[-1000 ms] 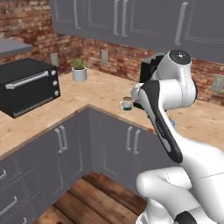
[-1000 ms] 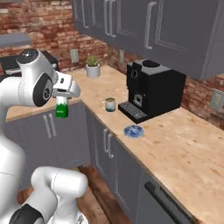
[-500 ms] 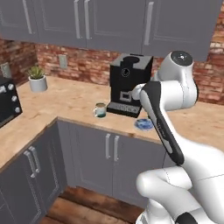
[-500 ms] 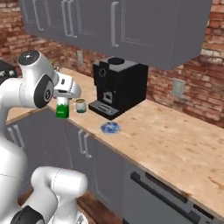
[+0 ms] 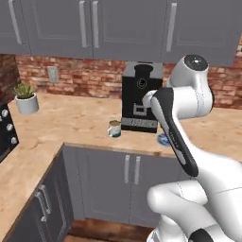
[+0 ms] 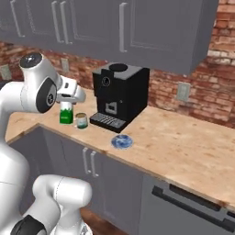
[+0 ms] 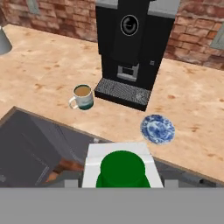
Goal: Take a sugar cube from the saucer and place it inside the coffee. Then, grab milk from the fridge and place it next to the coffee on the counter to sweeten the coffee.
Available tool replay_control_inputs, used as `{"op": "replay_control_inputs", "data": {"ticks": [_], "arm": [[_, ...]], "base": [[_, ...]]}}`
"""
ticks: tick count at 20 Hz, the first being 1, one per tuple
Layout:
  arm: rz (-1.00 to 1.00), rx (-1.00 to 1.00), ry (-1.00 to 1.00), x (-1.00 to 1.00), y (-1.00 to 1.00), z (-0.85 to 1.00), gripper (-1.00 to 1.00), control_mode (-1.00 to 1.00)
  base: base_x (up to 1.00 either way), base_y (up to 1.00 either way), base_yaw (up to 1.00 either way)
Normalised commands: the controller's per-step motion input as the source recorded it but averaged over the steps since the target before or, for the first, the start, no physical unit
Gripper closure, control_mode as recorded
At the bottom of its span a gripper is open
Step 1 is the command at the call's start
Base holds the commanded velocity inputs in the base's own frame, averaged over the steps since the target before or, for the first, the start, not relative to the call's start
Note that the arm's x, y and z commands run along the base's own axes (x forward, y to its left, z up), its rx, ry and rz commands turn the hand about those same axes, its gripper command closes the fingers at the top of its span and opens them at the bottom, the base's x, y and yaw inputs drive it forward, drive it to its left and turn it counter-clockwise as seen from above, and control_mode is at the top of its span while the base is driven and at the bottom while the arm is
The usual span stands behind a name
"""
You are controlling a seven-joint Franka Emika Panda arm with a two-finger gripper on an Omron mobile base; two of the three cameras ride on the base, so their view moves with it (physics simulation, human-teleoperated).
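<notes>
Brick wall and grey cabinets stand behind the counter [image 6: 183, 147], where a black coffee machine [image 6: 120, 92] sits. The gripper [image 6: 67, 98] has its jaws closed on the milk [image 6: 66, 113], holding it upright in the air, out over the cabinet fronts. In the hand view the coffee [image 7: 83, 96] is ahead of the jaws and a little left, and the saucer [image 7: 157, 128] is ahead to the right. I judge the step is bringing the milk over. To do it well, keep the container vertical, move forward over the counter edge, and lower it onto the bare counter just beside the mug, without touching its handle.
</notes>
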Motion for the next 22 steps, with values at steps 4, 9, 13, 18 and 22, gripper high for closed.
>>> {"op": "replay_control_inputs", "data": {"ticks": [4,9,13,18,22], "arm": [[0.0,0.0,0.0,0.0,0.0,0.0,1.0,1.0],[0.0,0.0,0.0,0.0,0.0,0.0,1.0,1.0],[0.0,0.0,0.0,0.0,0.0,0.0,1.0,1.0],[0.0,0.0,0.0,0.0,0.0,0.0,1.0,1.0],[0.0,0.0,0.0,0.0,0.0,0.0,1.0,1.0]], "base": [[0.01,0.31,-0.38],[0.0,0.4,-0.35],[0.0,0.62,-0.31],[0.03,0.74,-0.27],[0.0,0.52,-0.26]]}}
